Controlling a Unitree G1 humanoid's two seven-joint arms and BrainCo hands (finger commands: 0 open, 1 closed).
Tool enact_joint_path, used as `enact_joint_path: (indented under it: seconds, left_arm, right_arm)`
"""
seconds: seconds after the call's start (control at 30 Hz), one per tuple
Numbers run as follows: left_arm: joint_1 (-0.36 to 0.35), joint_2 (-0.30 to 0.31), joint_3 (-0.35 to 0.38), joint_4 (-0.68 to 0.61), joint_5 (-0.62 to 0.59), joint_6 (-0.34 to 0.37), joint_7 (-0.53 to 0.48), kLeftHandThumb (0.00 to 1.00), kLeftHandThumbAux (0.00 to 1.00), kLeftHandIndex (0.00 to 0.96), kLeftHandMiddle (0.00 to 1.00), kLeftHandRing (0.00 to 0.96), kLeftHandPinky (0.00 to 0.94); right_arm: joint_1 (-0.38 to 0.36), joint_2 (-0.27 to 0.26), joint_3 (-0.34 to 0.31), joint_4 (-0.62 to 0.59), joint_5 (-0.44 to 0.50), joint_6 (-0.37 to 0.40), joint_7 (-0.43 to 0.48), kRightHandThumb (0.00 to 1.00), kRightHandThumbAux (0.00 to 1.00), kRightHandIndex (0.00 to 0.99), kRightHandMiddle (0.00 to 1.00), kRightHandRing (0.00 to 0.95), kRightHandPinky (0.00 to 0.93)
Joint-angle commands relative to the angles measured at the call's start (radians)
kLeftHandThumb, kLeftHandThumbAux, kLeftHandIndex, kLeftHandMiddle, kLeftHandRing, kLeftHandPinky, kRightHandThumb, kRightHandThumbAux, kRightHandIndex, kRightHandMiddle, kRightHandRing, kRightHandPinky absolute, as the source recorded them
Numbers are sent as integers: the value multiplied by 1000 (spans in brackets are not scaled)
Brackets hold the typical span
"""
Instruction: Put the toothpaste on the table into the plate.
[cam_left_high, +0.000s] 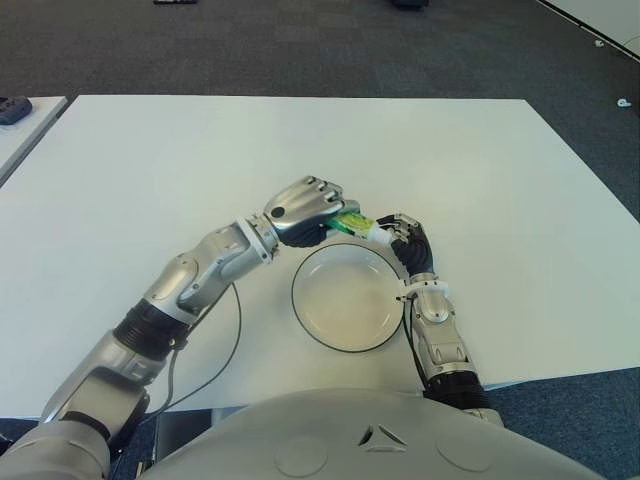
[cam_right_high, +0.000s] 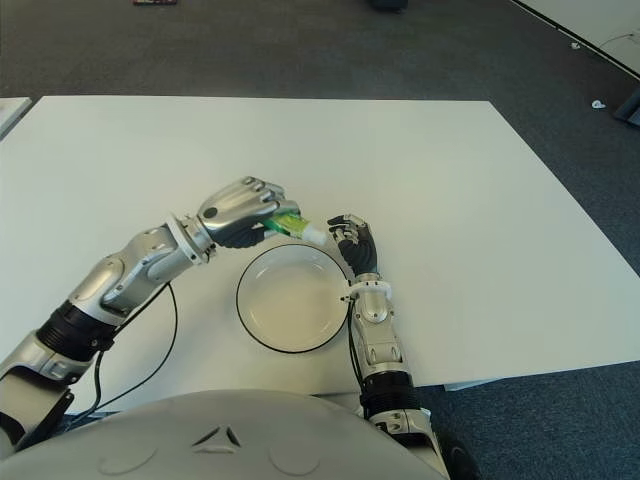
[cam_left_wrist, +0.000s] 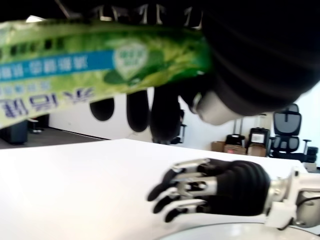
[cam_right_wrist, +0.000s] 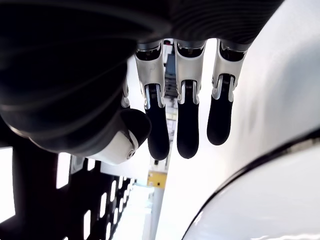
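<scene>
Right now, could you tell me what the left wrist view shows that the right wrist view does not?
Only the left wrist view shows the toothpaste, green and blue, held in the left hand, and the whole right hand beyond it above the table. Only the right wrist view shows the right hand's fingers from close by, relaxed and holding nothing. Both show the plate rim and the white table.

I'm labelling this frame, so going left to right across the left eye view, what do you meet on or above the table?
Left hand → toothpaste → right hand. The plate sits nearer, spanning below all three, so it has no clear place.
</scene>
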Motion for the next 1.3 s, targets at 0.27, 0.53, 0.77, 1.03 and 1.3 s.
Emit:
enact_joint_path:
  seconds: [0.27, 0.53, 0.77, 1.03, 1.3]
  left_arm:
    - [5, 9, -69, 73, 110, -93, 69, 714, 707, 441, 883, 872, 865]
    - [18, -4, -113, 151, 141, -147, 117, 713, 707, 441, 886, 873, 870]
    - [15, 0, -146, 163, 165, -173, 115, 713, 708, 441, 892, 884, 884]
    - [20, 10, -166, 180, 169, -212, 117, 710, 709, 441, 889, 891, 883]
    - [25, 10, -145, 202, 117, -251, 137, 707, 713, 439, 785, 767, 728]
  right_arm:
    - [-10, -1, 4, 31, -10, -22, -16, 709, 732, 415, 404, 393, 411]
    - [-6, -5, 4, 30, -17, -28, -29, 707, 732, 416, 409, 396, 411]
    - [-6, -9, 5, 36, -16, -41, -34, 707, 732, 416, 412, 400, 415]
    - [-6, -8, 4, 39, -6, -46, -31, 709, 732, 416, 416, 406, 421]
    - [-6, -6, 3, 40, -5, -44, -36, 710, 732, 416, 414, 398, 413]
